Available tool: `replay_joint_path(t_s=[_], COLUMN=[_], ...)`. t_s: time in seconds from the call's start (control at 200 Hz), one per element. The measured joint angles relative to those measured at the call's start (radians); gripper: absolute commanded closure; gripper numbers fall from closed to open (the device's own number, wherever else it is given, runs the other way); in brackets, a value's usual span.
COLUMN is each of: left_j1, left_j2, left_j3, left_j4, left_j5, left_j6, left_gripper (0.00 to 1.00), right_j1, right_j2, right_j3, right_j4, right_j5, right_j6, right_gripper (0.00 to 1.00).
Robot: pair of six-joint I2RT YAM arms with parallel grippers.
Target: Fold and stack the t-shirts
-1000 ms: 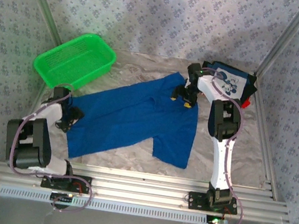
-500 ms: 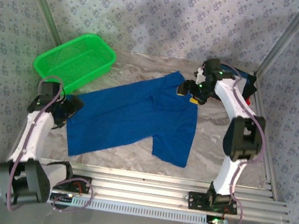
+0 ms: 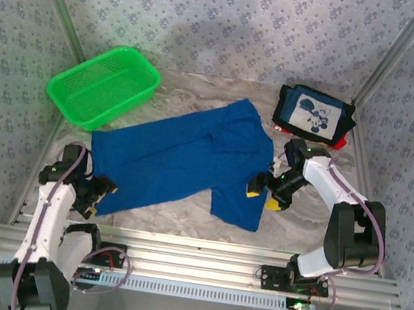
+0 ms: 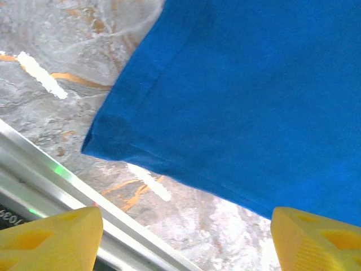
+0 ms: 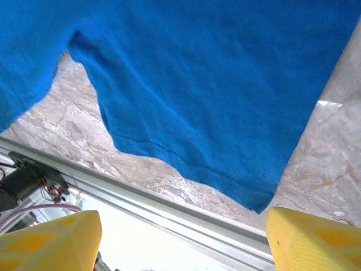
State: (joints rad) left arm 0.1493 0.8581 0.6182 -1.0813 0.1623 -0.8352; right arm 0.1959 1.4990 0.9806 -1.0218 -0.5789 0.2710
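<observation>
While the white panel on the folded dark navy t-shirt is showing a dark cartoon figure, any lettering there is coming out too small to read from the top camera. That shirt is sitting at the far right corner of the table, and a sliver of the red t-shirt is peeking out at its right edge, the rest being covered. The royal blue t-shirt is lying spread across the middle, showing plain cloth. The left gripper is hanging by its near left corner, fingers wide apart with nothing between them; the left wrist camera is bringing out the stitched hem there and the metal rail. The right gripper is hanging, likewise parted and empty, by the near right hem, whose seam the right wrist camera is giving close up. A green basket is standing at the far left.
</observation>
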Motion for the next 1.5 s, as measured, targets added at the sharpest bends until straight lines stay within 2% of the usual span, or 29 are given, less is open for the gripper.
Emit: replay_joint_path(t_s=[0.305,0.645,0.74,0.879,1.014,1.359,1.499], left_j1=[-0.153,-0.163,-0.163,-0.163,-0.163,-0.163,-0.163], left_j2=[0.193,0.234,0.253,0.301,0.309,0.282,0.245], left_j3=[0.0,-0.094,-0.098,-0.099,-0.086,-0.08,-0.08], left_j4=[0.015,0.175,0.204,0.241,0.256,0.271,0.27], left_j5=[-0.127,-0.145,-0.145,-0.137,-0.13,-0.114,-0.106], left_j6=[-0.073,-0.146,-0.154,-0.156,-0.151,-0.134,-0.131], left_gripper=[0.28,0.37,0.45,0.77,0.89,1.0,1.0], right_j1=[-0.002,0.022,0.026,0.039,0.074,0.133,0.148], right_j2=[0.01,0.068,0.069,0.083,0.1,0.067,0.061], right_j3=[-0.083,-0.085,-0.085,-0.085,-0.085,-0.092,-0.113], right_j4=[0.01,0.027,0.027,0.031,0.028,-0.03,-0.034], right_j5=[-0.024,-0.032,-0.032,-0.036,-0.039,0.025,0.05], right_j6=[-0.021,-0.031,-0.033,-0.033,-0.033,0.013,0.032], right_gripper=[0.24,0.25,0.25,0.28,0.29,0.3,0.31])
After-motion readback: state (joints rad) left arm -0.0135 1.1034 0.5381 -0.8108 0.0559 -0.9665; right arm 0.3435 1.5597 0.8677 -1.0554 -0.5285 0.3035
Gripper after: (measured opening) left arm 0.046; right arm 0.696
